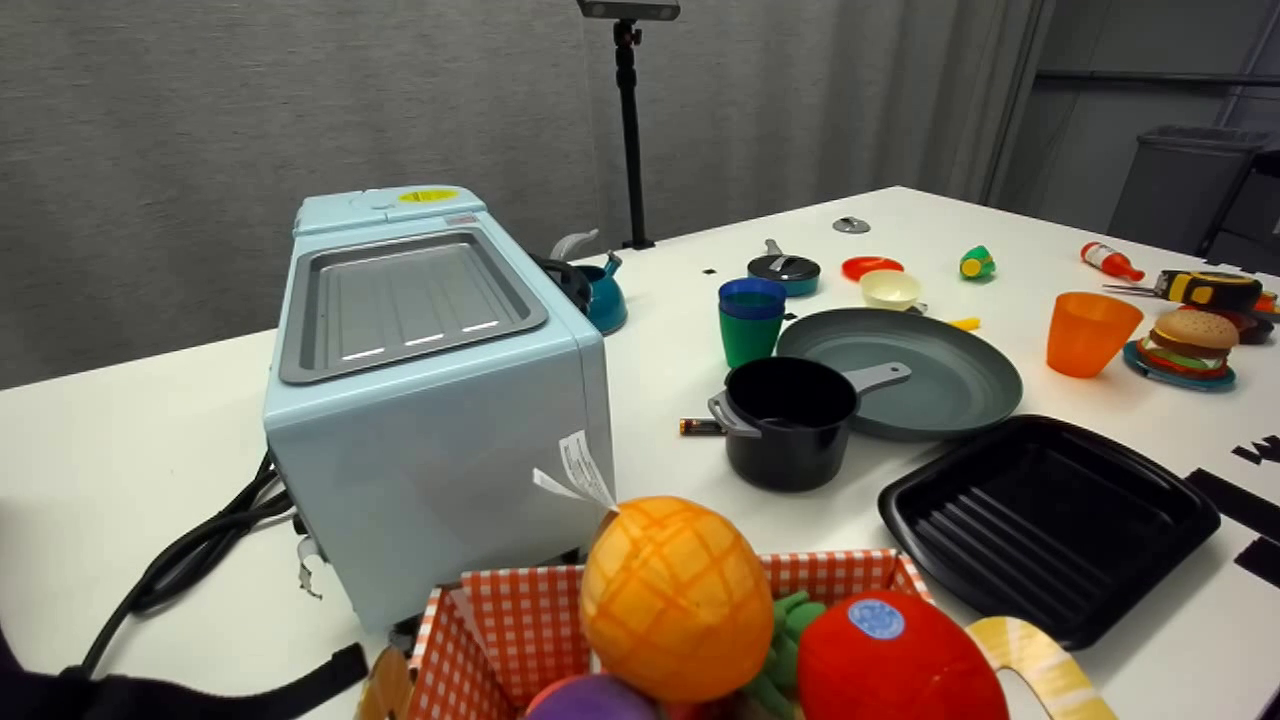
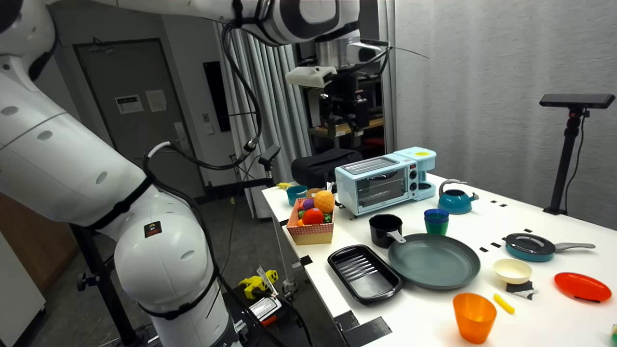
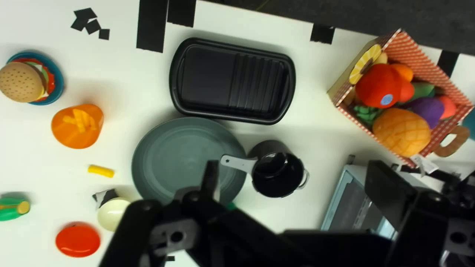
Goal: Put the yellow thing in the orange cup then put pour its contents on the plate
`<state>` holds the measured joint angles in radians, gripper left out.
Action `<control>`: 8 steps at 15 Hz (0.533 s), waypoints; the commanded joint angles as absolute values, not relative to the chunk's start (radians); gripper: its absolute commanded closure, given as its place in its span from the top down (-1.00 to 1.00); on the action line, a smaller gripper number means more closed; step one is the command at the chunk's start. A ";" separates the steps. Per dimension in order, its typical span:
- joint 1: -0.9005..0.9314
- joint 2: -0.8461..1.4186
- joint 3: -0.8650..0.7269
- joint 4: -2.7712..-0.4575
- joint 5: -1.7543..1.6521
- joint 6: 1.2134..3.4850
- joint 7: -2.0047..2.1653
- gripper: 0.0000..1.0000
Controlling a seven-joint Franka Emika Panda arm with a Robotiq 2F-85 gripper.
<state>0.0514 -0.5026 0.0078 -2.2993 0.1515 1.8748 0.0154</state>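
The yellow thing (image 3: pixel 101 171) is a small bright yellow stick lying on the white table. It lies between the orange cup (image 3: pixel 66 131) and a cream bowl, and also shows in both exterior views (image 1: pixel 965 323) (image 2: pixel 503 303). The orange cup stands upright in both exterior views (image 1: pixel 1093 335) (image 2: pixel 475 318); in the wrist view several yellow-orange stick pieces show inside it. The dark grey plate (image 3: pixel 174 155) lies flat with nothing on it (image 2: pixel 434 262). My gripper (image 3: pixel 293 170) is open and empty, high above the table (image 2: pixel 344 131), its fingers wide apart.
A black pot (image 2: pixel 385 229) stands beside the plate, its handle over the rim. A black ridged tray (image 2: pixel 364 274), light blue oven (image 2: pixel 376 185), fruit basket (image 2: pixel 311 238), blue and green cups (image 2: pixel 436 224), cream bowl (image 2: pixel 512 271), red dish (image 2: pixel 582 286) and toy burger (image 3: pixel 22 82) stand around.
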 commanded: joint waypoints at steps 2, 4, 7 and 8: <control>-0.008 -0.358 -0.008 -2.232 0.082 2.003 0.026 1.00; -0.027 -0.303 -0.014 -2.212 0.052 2.064 0.037 1.00; -0.052 -0.220 -0.025 -2.167 0.016 2.123 0.056 1.00; -0.061 -0.188 -0.030 -2.144 0.002 2.138 0.065 1.00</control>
